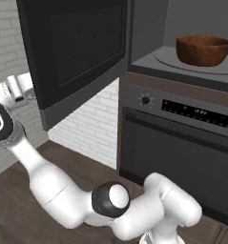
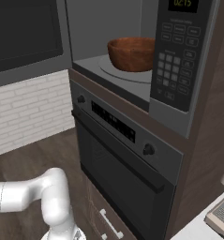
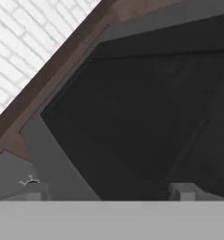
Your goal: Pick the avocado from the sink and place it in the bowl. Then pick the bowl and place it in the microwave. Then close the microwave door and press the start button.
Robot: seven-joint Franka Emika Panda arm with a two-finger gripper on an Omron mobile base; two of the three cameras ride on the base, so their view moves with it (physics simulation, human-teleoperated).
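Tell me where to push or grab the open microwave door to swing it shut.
Judging by its pose, press the microwave door on its outer glass face near the free left edge, from the left; it hinges beside the bowl's cavity. The gripper, open, already faces that panel.

From my left base camera, the wide dark grey microwave door with its black glass window (image 1: 77,47) runs off the top edge, so I cannot see its upper part. The deep reddish-brown wooden bowl (image 1: 203,49) sits on the turntable, but its rim hides the inside — I cannot tell what it holds. The white arm's two-finger gripper (image 1: 17,86) is pale and blurred against the brick at the left edge; the fingers are hard to separate. From my hand camera, the door's black glass (image 3: 146,108) is cropped on the right.
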